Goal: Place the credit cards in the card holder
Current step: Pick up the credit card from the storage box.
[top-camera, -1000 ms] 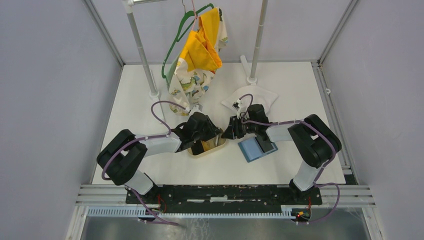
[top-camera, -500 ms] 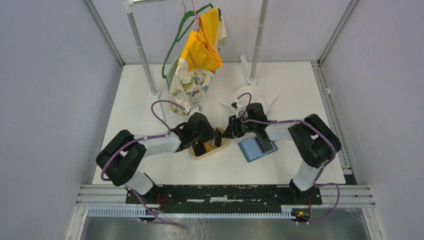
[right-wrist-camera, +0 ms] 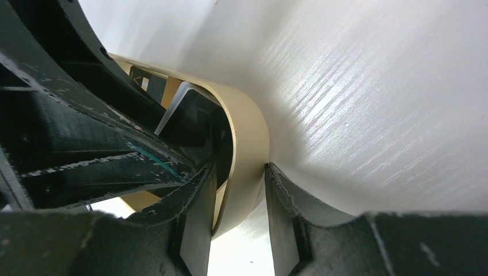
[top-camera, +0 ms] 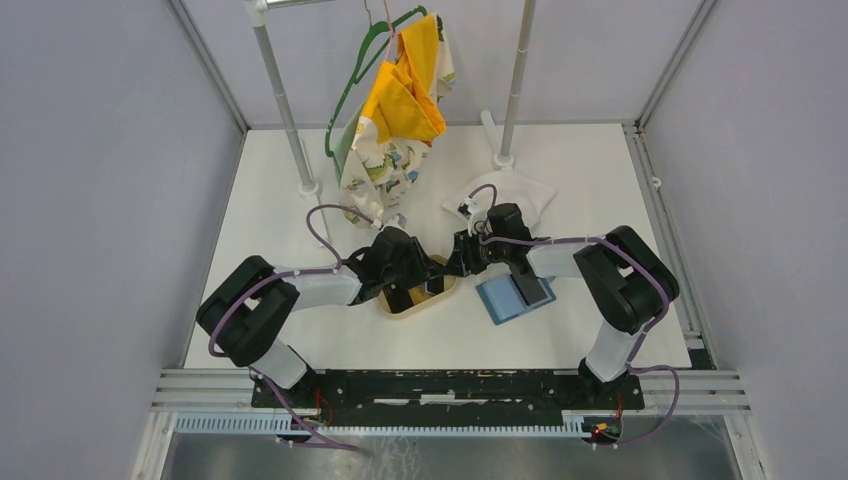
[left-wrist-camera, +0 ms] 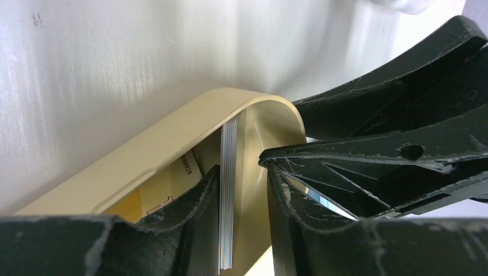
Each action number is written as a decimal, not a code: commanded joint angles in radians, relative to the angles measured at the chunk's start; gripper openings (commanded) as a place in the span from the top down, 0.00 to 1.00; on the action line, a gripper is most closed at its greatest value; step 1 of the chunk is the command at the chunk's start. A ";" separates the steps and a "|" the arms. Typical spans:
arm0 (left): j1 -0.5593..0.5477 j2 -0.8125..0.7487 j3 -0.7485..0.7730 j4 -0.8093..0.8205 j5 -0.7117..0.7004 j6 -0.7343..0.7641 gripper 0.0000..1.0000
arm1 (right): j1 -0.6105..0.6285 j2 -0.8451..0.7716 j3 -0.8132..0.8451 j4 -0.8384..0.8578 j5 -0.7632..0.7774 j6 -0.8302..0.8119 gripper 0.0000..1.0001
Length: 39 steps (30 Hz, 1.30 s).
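Left gripper (left-wrist-camera: 241, 167): jaws apart, I'm straddling the cards (left-wrist-camera: 228, 195), on edge in the tray (left-wrist-camera: 144, 155).
Right gripper (right-wrist-camera: 239, 169): open, astride the tray's end wall, crowding my left.
Wallet (top-camera: 497, 300): flat, just right of the tray.

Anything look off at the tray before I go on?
Yes: a stack of credit cards stands on its edge inside the tan tray, upright near the end wall rather than lying flat. The left gripper brackets it with a gap on one side, not clamped. The right gripper straddles the tray's end wall.
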 commanded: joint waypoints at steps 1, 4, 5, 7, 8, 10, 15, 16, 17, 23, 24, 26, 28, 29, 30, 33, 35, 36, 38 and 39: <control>0.008 0.042 0.004 0.073 0.056 -0.015 0.59 | 0.006 0.006 0.031 -0.011 0.020 -0.028 0.58; 0.008 0.061 0.015 0.075 0.060 -0.013 0.59 | 0.006 0.005 0.033 -0.017 0.020 -0.033 0.58; 0.008 0.065 0.021 0.074 0.062 -0.011 0.60 | 0.006 0.005 0.034 -0.019 0.021 -0.035 0.58; 0.008 0.072 0.027 0.073 0.068 -0.011 0.60 | 0.006 0.007 0.036 -0.022 0.021 -0.037 0.58; 0.009 0.073 0.029 0.074 0.072 -0.011 0.61 | 0.006 0.006 0.037 -0.024 0.020 -0.039 0.58; 0.011 0.064 0.026 0.075 0.079 -0.012 0.63 | 0.006 0.006 0.037 -0.027 0.021 -0.042 0.58; 0.025 0.018 0.009 0.071 0.099 -0.014 0.64 | 0.006 0.009 0.040 -0.031 0.021 -0.047 0.58; 0.030 0.010 0.004 0.070 0.103 -0.013 0.64 | 0.006 0.008 0.040 -0.033 0.021 -0.046 0.58; 0.034 0.003 0.001 0.069 0.109 -0.013 0.64 | 0.006 0.007 0.043 -0.033 0.020 -0.047 0.58; 0.050 -0.023 -0.013 0.065 0.134 -0.013 0.65 | 0.006 0.004 0.043 -0.040 0.022 -0.055 0.58; 0.051 -0.026 -0.016 0.063 0.137 -0.013 0.65 | 0.005 0.003 0.045 -0.041 0.022 -0.056 0.58; 0.057 -0.036 -0.023 0.058 0.140 -0.011 0.65 | 0.006 0.002 0.045 -0.042 0.023 -0.057 0.58; 0.063 -0.047 -0.029 0.051 0.142 -0.007 0.65 | 0.006 0.001 0.047 -0.044 0.024 -0.060 0.58; 0.065 -0.053 -0.032 0.044 0.143 -0.005 0.65 | 0.005 0.000 0.046 -0.045 0.023 -0.060 0.58; 0.067 -0.060 -0.034 0.037 0.140 -0.002 0.66 | 0.006 0.000 0.047 -0.045 0.024 -0.060 0.58; 0.073 -0.084 -0.042 0.017 0.139 0.006 0.67 | 0.006 0.001 0.046 -0.046 0.024 -0.062 0.58; 0.078 -0.098 -0.047 0.004 0.138 0.011 0.68 | 0.006 0.001 0.048 -0.049 0.023 -0.064 0.58; 0.081 -0.105 -0.050 -0.002 0.137 0.014 0.68 | 0.006 0.000 0.049 -0.050 0.024 -0.065 0.58; 0.084 -0.117 -0.053 -0.013 0.137 0.019 0.69 | 0.006 -0.001 0.050 -0.051 0.025 -0.066 0.58; 0.086 -0.122 -0.056 -0.020 0.136 0.022 0.70 | 0.005 0.000 0.050 -0.052 0.026 -0.067 0.58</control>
